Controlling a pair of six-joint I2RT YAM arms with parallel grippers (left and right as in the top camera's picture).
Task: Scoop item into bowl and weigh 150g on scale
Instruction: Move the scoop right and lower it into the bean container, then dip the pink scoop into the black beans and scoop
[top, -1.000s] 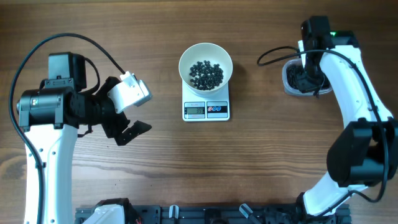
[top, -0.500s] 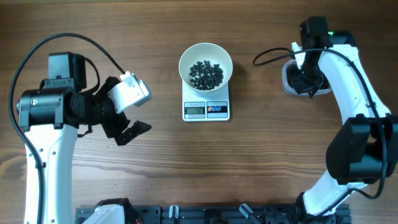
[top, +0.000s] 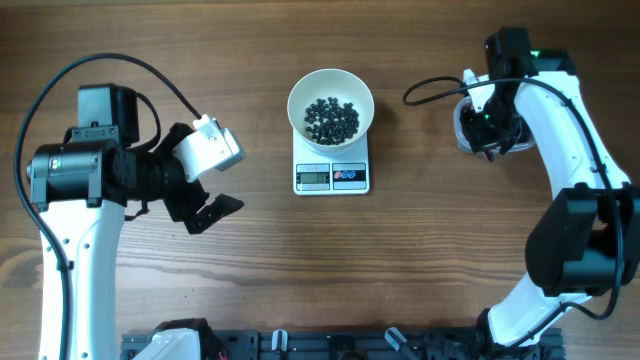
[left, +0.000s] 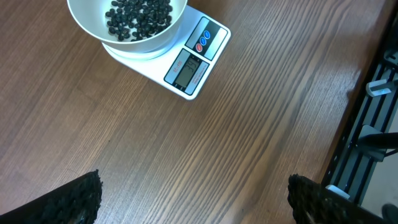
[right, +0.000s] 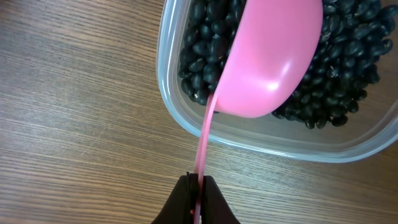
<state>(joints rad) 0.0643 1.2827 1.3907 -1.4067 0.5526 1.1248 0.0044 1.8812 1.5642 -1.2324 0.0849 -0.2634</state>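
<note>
Over the last second only the right arm changes. The right gripper (top: 488, 125) turns a little over the tub (top: 463, 130) at the table's (top: 400, 260) far right, and its cable (top: 425, 92) swings slightly left. The left arm, bowl (top: 296, 100) and scale (top: 332, 177) sit exactly as before. In the wrist view the right gripper (right: 198, 186) is clamped tight on the thin handle of the pink scoop (right: 270, 56), whose rounded back faces the camera while its cup lies down among the beans (right: 348, 93) in the tub (right: 186, 124). Whether the cup has filled yet is hidden, since its mouth faces away. The small turn looks like the scoop digging or rolling into the pile, so the step in hand is most likely loading another scoopful, with nothing lifted clear yet. The bowl stands on the scale at the table's middle, well apart from the tub, and a modest layer of beans (top: 331, 118) covers only its bottom. The display is too small to read, so how close the weight is to the target cannot be told. The left gripper (top: 208, 212) hangs idle at the left with its jaws spread wide and nothing between them, facing the scale from a distance. More beans seem needed, and the next carry must stay level across the gap.
</note>
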